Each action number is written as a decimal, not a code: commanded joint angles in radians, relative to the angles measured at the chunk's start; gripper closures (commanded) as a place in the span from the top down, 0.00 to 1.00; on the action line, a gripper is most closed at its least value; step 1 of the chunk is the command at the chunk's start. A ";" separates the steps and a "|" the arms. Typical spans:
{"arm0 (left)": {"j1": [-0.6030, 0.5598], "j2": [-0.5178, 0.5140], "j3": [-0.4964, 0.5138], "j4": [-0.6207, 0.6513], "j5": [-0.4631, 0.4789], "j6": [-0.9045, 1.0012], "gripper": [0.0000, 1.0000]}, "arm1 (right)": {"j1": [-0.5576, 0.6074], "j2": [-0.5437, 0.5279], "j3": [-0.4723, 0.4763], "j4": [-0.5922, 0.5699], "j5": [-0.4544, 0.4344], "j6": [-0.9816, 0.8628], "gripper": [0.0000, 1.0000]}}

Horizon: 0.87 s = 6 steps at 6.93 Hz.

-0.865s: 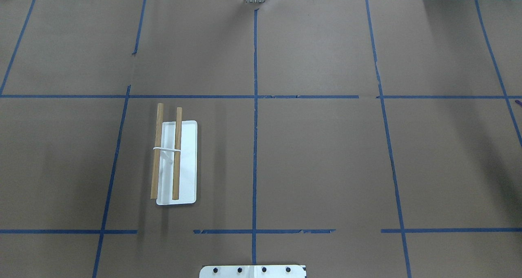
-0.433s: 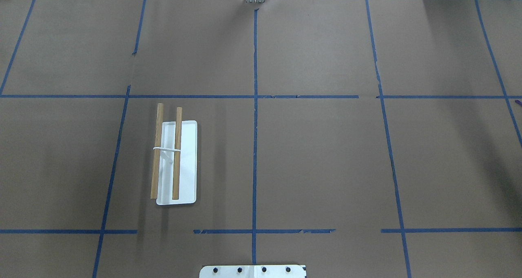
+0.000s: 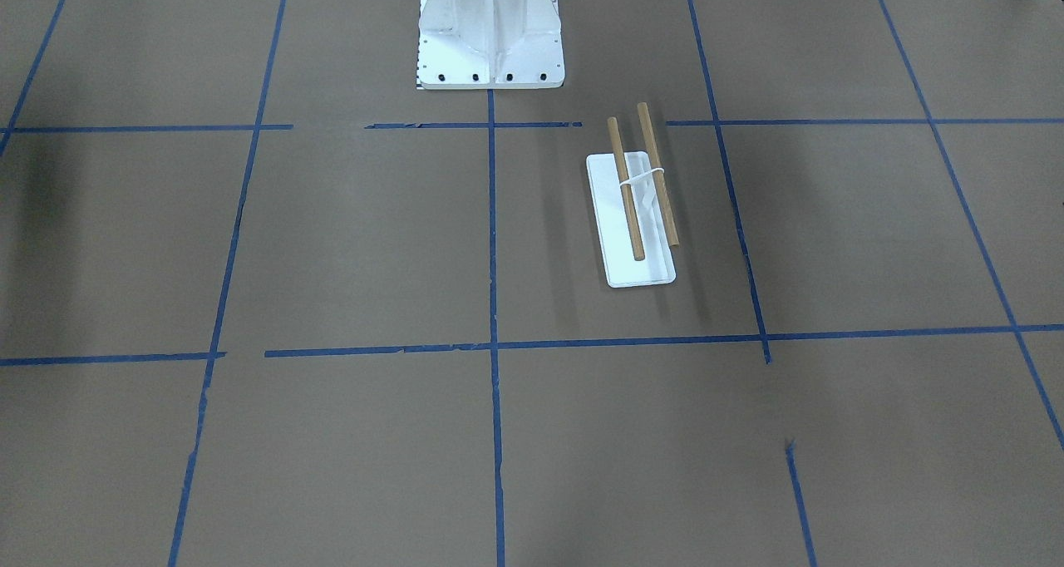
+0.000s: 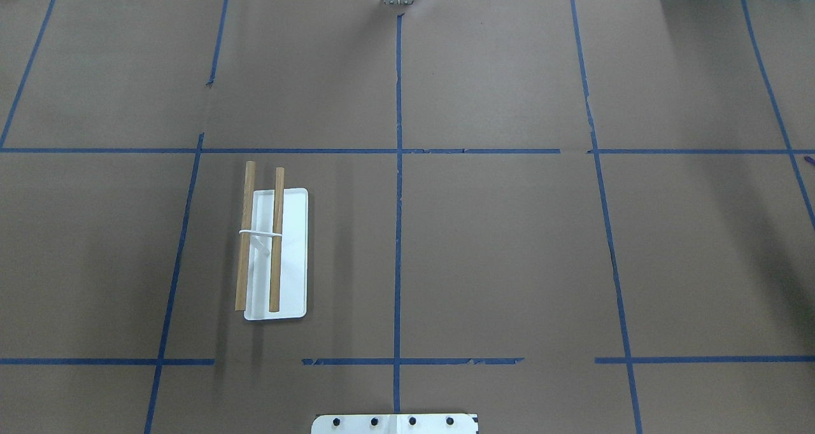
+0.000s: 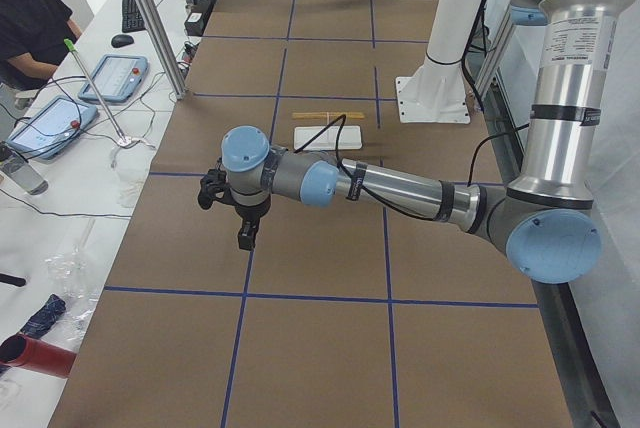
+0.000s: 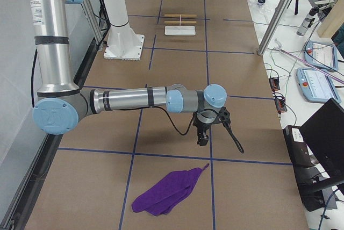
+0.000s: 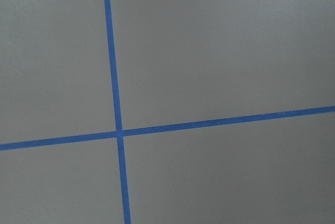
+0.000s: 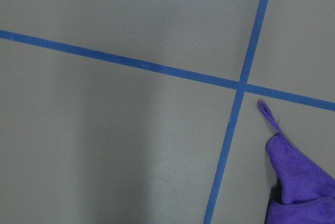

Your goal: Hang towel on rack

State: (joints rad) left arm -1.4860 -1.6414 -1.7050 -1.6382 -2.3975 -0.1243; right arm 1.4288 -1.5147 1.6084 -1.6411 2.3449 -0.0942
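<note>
The rack (image 4: 275, 252), a white flat base with two wooden dowels, stands on the robot's left half of the table; it also shows in the front view (image 3: 632, 218) and both side views (image 5: 328, 133) (image 6: 180, 26). The purple towel (image 6: 166, 192) lies crumpled at the table's right end, with its loop (image 8: 267, 113) pointing at a tape crossing. My right gripper (image 6: 203, 137) hovers just beyond the loop. My left gripper (image 5: 245, 236) hovers far left of the rack. Neither gripper shows its fingers clearly, so I cannot tell if they are open or shut.
The white bolted pedestal (image 3: 490, 27) stands at the robot's side of the table. Blue tape lines (image 4: 398, 167) cross the brown table cover. A slanted metal post (image 5: 150, 18) and tablets (image 5: 110, 78) stand on the operators' side, and another post (image 6: 277, 15) shows there too.
</note>
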 commanded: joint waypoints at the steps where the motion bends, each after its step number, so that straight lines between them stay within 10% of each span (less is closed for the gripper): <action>1: 0.009 0.002 -0.018 0.000 -0.014 0.003 1.00 | -0.004 -0.004 -0.081 0.076 -0.013 -0.001 1.00; 6: 0.009 0.002 -0.012 -0.034 -0.038 0.003 1.00 | -0.071 0.051 -0.366 0.322 -0.099 0.041 0.76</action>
State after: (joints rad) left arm -1.4767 -1.6398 -1.7172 -1.6704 -2.4351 -0.1216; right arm 1.3735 -1.4635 1.2637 -1.3414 2.2792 -0.0506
